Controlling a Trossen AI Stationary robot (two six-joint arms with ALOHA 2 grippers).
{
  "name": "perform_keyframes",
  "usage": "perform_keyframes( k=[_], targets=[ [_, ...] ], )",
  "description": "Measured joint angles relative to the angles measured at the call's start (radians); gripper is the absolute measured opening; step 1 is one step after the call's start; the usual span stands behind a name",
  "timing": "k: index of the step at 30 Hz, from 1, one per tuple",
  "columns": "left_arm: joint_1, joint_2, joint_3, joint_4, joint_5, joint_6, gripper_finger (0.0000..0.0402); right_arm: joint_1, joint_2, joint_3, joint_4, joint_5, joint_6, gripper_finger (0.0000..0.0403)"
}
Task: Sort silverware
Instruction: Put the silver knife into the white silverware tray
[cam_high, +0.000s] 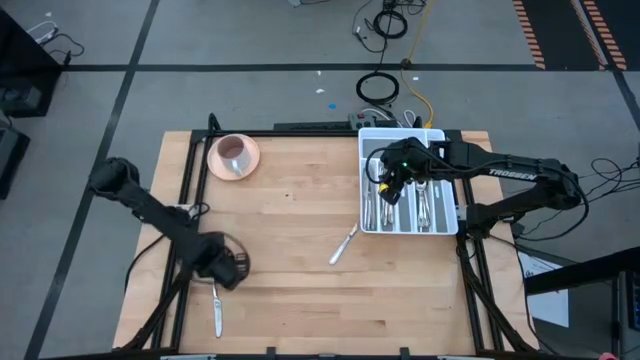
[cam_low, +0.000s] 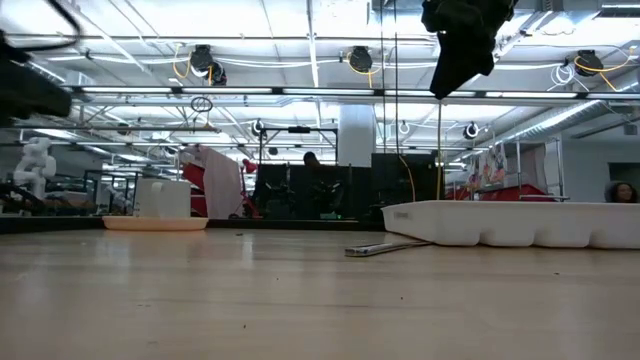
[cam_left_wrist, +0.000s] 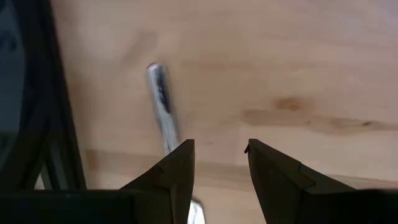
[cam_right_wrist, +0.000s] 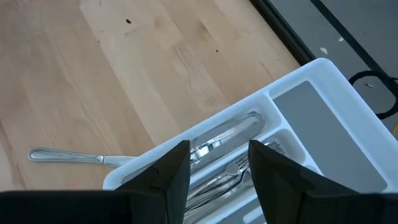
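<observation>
A silver utensil (cam_high: 216, 310) lies flat on the wooden table near its front left. My left gripper (cam_high: 228, 270) hangs over the utensil's far part, pointing down, open and holding nothing. In the left wrist view the utensil (cam_left_wrist: 163, 106) runs past one finger, outside the gap of my left gripper (cam_left_wrist: 217, 155). A second utensil (cam_high: 343, 245) lies mid-table beside the white tray (cam_high: 449, 180), which holds several pieces. My right gripper (cam_right_wrist: 217, 155) hovers open over the tray, with nothing between its fingers.
A cup on a pink saucer (cam_high: 234, 155) stands at the table's far left. The tray (cam_low: 520, 222) sits at the far right, with my right gripper (cam_low: 460, 40) high above it. The mid-table utensil (cam_low: 385, 247) lies just in front of the tray. Bare wood lies between the arms.
</observation>
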Motion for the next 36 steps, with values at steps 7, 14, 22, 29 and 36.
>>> perform_keyframes(
  k=[7,14,22,29,36],
  targets=[
    [-0.143,0.0,0.0,0.024,-0.096,-0.121,0.0155,0.0,0.0,0.0,0.0,0.0,0.0,0.0153],
    [-0.164,0.002,0.0,0.107,-0.344,-0.02,0.0155,0.0,0.0,0.0,0.0,0.0,0.051,0.0153],
    [-0.197,0.001,0.002,0.222,-0.236,0.96,0.0155,-0.002,0.0,0.0,0.011,0.0,0.049,0.0153],
    [-0.218,0.002,0.0,0.104,-0.105,1.577,0.0155,-0.002,0.0,0.0,0.018,0.0,0.103,0.0153],
    [-0.274,0.002,0.0,0.104,-0.098,1.932,0.0155,-0.002,0.0,0.0,0.019,0.0,0.162,0.0153]
  ],
)
